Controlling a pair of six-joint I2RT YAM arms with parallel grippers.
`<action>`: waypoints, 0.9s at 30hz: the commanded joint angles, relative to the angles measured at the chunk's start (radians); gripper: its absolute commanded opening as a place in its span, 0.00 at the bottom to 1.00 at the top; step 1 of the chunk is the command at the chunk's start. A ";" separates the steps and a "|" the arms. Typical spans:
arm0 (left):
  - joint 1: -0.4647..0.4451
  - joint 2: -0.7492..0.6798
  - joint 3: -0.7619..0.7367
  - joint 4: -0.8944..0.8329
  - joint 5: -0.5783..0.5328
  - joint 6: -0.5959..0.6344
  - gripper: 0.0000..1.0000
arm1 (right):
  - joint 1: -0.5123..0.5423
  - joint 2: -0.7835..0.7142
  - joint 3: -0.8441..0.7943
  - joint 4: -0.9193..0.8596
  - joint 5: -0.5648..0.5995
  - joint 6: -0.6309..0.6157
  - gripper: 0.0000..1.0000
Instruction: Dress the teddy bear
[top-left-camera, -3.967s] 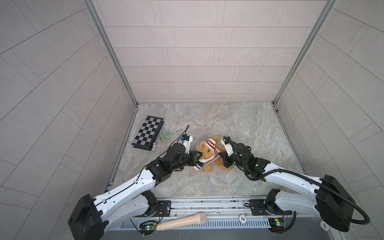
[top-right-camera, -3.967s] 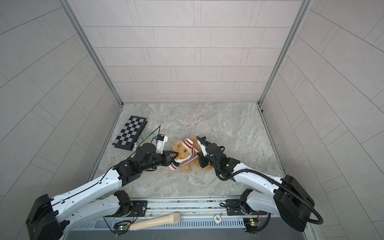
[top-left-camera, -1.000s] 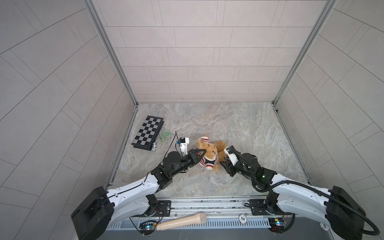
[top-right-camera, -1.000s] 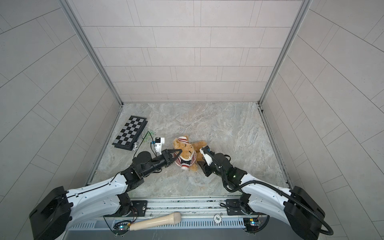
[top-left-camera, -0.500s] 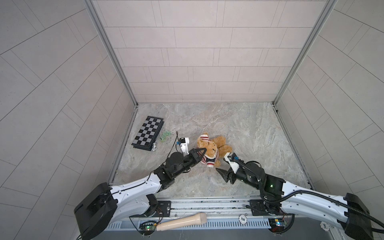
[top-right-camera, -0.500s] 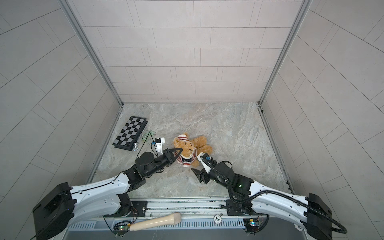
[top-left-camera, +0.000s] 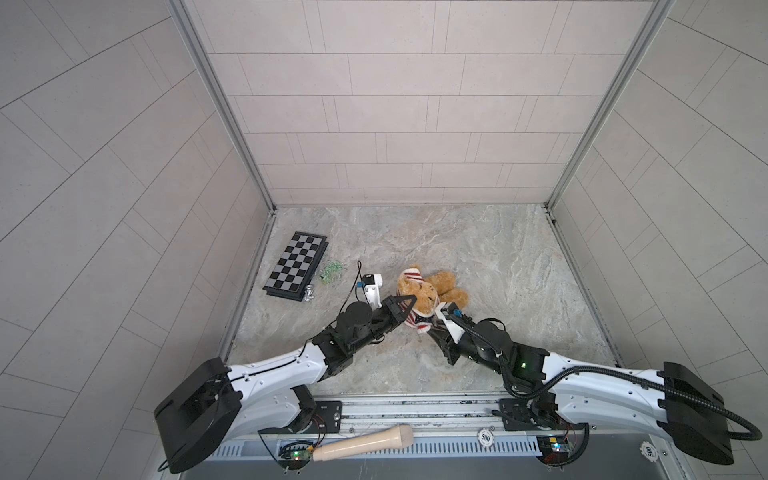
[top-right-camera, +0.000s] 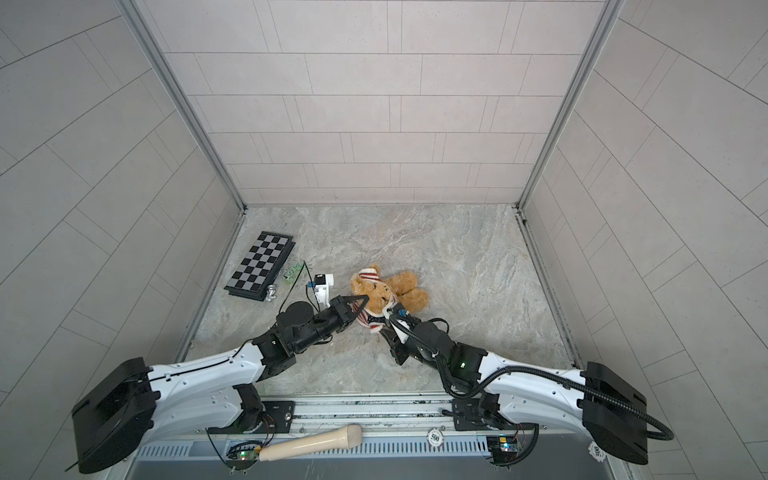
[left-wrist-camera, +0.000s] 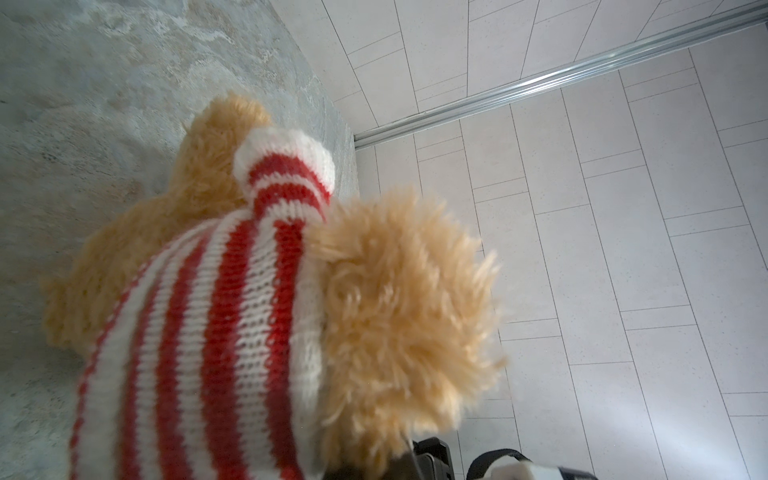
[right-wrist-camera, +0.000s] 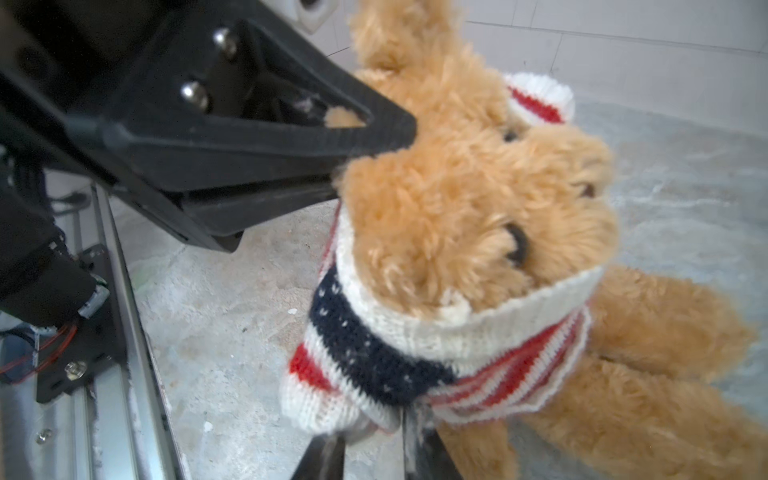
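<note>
The golden-brown teddy bear (top-left-camera: 445, 286) (top-right-camera: 405, 286) lies mid-floor with its head toward the arms. The red-and-white striped sweater (top-left-camera: 417, 323) (top-right-camera: 369, 321) (left-wrist-camera: 216, 332) sits bunched round its neck and the back of its head (right-wrist-camera: 457, 208), collar under the chin (right-wrist-camera: 478, 328). My left gripper (top-left-camera: 409, 306) (top-right-camera: 360, 307) (right-wrist-camera: 353, 166) is shut on the sweater's edge beside the bear's ear; fur hides its jaws in the left wrist view. My right gripper (top-left-camera: 432, 325) (top-right-camera: 384, 328) (right-wrist-camera: 372, 436) is open at the sweater's lower hem.
A folded chessboard (top-left-camera: 297, 266) (top-right-camera: 259, 266) lies at the back left with a silver chess piece (top-left-camera: 308, 294) and green bits (top-left-camera: 330, 274) beside it. A wooden handle (top-left-camera: 365, 442) and a poker chip (top-left-camera: 484, 436) rest on the front rail. Tiled walls enclose three sides.
My right gripper, drawn back and open half a second ago, has moved in to the sweater's hem, still open. The left gripper has kept its hold in place.
</note>
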 joint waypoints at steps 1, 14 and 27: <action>-0.005 -0.004 0.020 0.073 -0.001 -0.002 0.00 | 0.004 -0.016 0.015 -0.018 0.028 -0.002 0.10; 0.077 -0.068 0.061 -0.012 0.063 0.035 0.00 | -0.012 0.019 -0.030 -0.206 0.221 0.083 0.00; 0.087 0.020 0.052 0.126 0.112 -0.038 0.00 | -0.042 0.193 0.027 -0.148 0.131 -0.019 0.00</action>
